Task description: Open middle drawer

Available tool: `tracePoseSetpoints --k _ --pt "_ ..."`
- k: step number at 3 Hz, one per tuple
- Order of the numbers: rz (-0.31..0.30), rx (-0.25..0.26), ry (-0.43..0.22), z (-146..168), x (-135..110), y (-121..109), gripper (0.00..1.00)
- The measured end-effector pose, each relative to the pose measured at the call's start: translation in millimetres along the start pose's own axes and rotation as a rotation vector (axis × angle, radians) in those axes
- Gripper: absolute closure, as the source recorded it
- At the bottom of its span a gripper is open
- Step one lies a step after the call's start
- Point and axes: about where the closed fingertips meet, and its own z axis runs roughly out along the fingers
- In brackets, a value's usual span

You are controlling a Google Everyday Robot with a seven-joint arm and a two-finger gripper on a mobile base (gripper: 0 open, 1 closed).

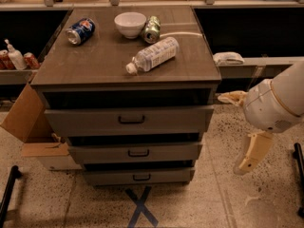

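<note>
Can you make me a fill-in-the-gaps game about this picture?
The grey-brown wooden cabinet has ___ drawers.
The clear plastic bottle lies on its ___.
The round white bowl sits between two ___.
The robot's cream tool hangs on the picture's ___ side, away from the grey-brown middle drawer.
Missing: three; side; cans; right.
</note>
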Motion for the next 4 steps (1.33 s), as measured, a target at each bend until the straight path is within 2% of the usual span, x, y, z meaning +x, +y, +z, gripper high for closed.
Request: tracePoseSetpoints --k 1,2,3,4 --pt "0.004 -0.026 -0.009 17 7 -1 0.00" --pt "-0.016 -0.079 -0.009 71 23 0 0.00" --pt "-0.035 -0.149 0.002 157 52 11 0.00" --pt "-0.030 -0.208 -0.013 212 69 22 0.00"
